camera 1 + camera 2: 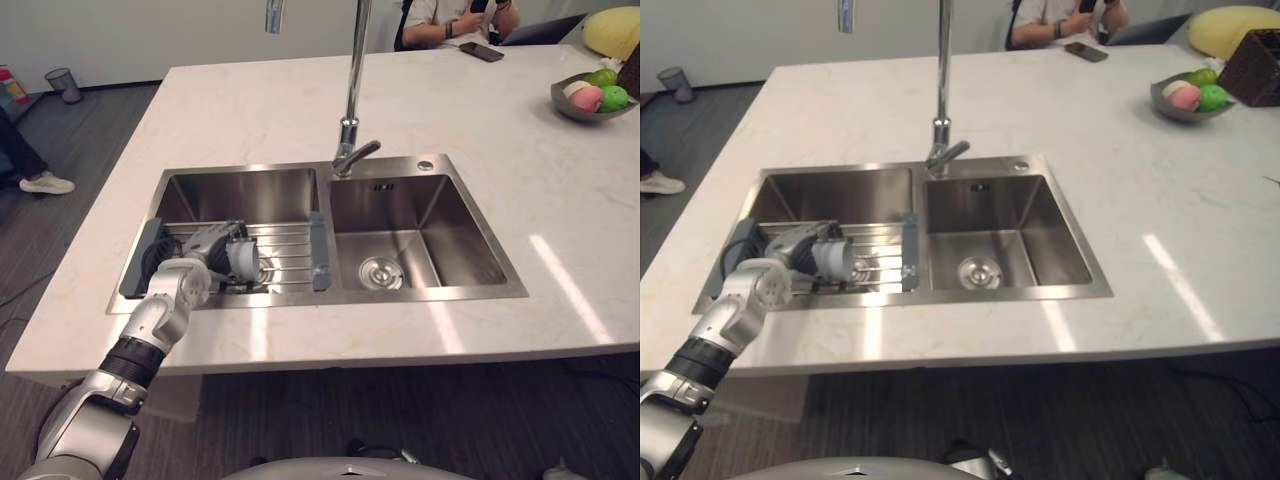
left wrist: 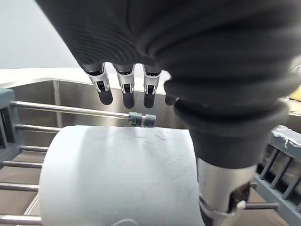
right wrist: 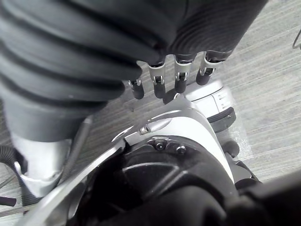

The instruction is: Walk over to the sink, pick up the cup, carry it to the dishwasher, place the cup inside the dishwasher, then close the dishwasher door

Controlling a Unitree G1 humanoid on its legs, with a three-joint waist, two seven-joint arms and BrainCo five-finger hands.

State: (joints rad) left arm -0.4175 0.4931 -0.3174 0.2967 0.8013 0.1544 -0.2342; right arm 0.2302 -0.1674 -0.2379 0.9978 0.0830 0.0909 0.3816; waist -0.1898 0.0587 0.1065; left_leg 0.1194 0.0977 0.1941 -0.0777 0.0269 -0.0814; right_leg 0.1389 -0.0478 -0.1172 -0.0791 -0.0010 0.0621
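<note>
Left hand (image 1: 200, 250): fingers (image 2: 126, 87) straight, above cup, gap seen in wrist view.
Cup (image 2: 117, 174): white, sideways on sink rack (image 1: 290, 250).
Right hand (image 3: 162, 80): fingers loose, empty.

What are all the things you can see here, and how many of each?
cup: one, white, lying on the rack, just under the left hand's fingers
rack: one, metal bars with grey ends, across the left basin
sink: one, steel, two basins, set in the counter
tap: one, silver, behind the sink's middle
counter: one, white
bowl: one, grey, far right of the counter
fruit: a few, pink and green, in the bowl
phone: one, black, far edge of the counter
person: one, seated by the phone
bin: one, grey, on the floor, far left
left hand: open, over the cup
right hand: open, above the floor
</note>
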